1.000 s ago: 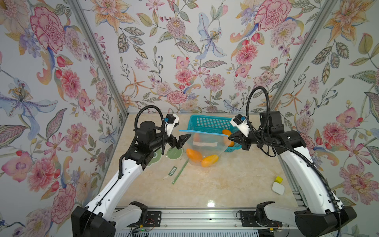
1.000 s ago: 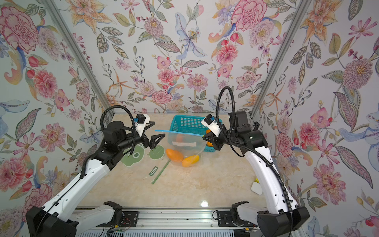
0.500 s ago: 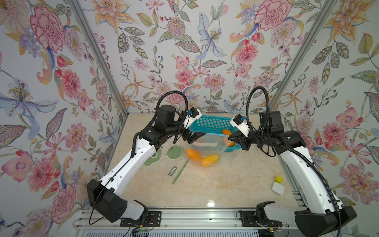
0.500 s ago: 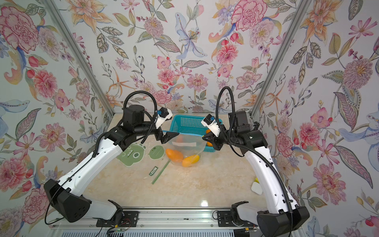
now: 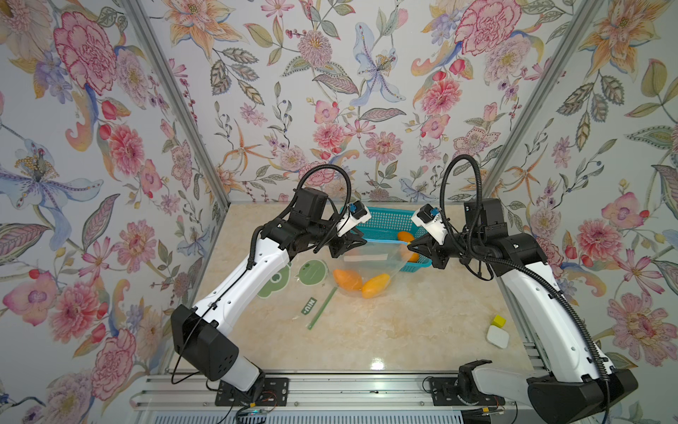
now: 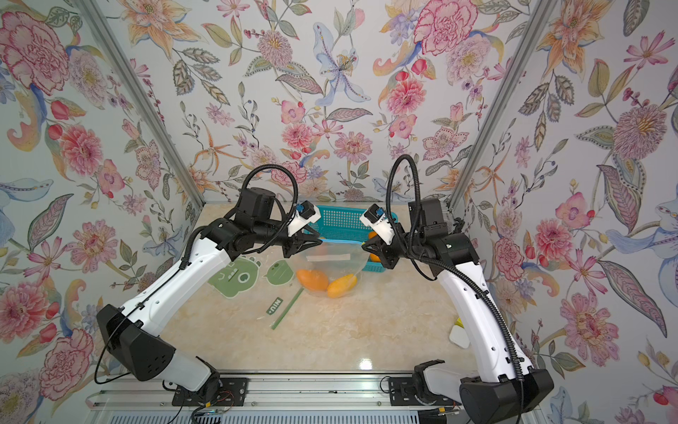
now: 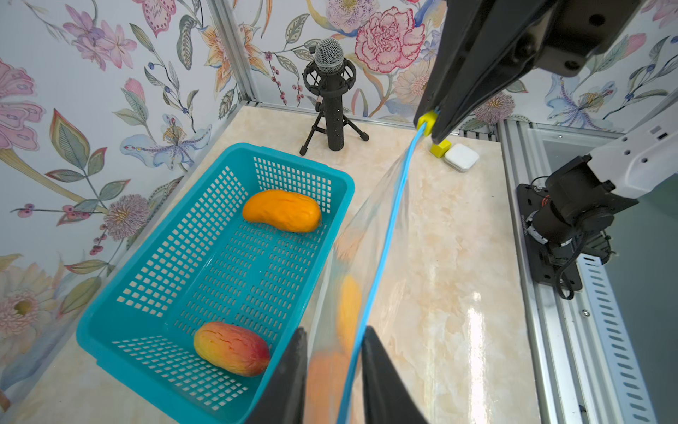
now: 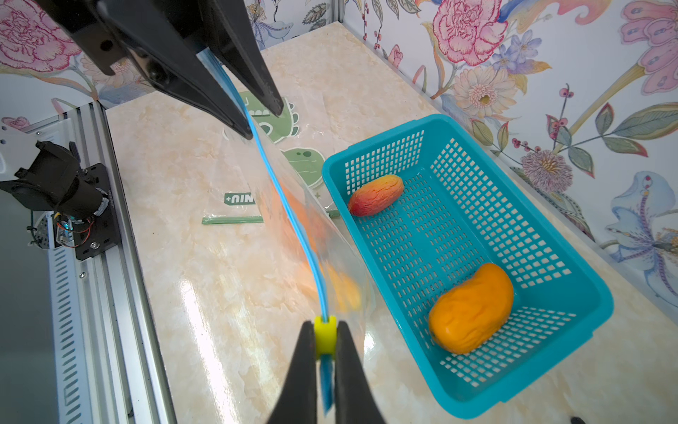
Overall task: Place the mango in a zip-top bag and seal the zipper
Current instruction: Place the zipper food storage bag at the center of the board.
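Left gripper has swung over to the top corner of the bag, maybe pinching it, I cannot tell; right gripper squeezes the yellow slider, mangoes sit inside, so next comes letting go of the slider.

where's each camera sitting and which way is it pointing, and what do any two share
Top views: high behind the arm bases, looking down at the table; left arm and right arm show, meeting at the bag.
Left wrist: on the left arm, looking along the zipper toward the right arm's jaws; own jaws straddle it.
Right wrist: the opposite way along it; own jaws shut on the yellow slider.
Shared: both wrist views show the basket.
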`<state>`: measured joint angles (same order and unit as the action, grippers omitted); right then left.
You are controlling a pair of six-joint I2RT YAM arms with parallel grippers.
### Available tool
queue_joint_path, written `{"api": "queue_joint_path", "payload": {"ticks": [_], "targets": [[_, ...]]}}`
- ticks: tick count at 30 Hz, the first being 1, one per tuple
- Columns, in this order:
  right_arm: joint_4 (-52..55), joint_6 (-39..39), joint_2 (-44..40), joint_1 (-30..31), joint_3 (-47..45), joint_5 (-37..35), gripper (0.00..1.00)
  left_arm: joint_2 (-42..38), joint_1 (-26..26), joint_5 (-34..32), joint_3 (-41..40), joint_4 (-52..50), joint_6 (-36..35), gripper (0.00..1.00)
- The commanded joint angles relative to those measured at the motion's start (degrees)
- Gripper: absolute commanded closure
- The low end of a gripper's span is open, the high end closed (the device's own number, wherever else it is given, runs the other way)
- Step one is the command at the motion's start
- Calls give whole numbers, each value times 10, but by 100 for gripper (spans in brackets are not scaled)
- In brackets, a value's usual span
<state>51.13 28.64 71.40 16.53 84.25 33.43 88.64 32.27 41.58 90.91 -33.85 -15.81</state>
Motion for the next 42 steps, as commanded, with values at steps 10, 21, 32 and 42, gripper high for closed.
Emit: {"api": "queue_joint_path", "payload": {"ticks": [10, 21, 32, 42], "targets": [[-34, -24, -23, 5, 6, -10, 51, -29, 3, -57, 34, 48, 59, 100], [-158, -128, -92, 1, -18, -97, 2, -25, -33, -320, 233, -3, 223, 100], [-227, -266, -113, 2, -75, -255, 0, 40, -93, -508, 274, 69, 290, 100], [-240, -279, -118, 56, -100, -307, 0, 172, -96, -636, 300, 103, 267, 100]]}}
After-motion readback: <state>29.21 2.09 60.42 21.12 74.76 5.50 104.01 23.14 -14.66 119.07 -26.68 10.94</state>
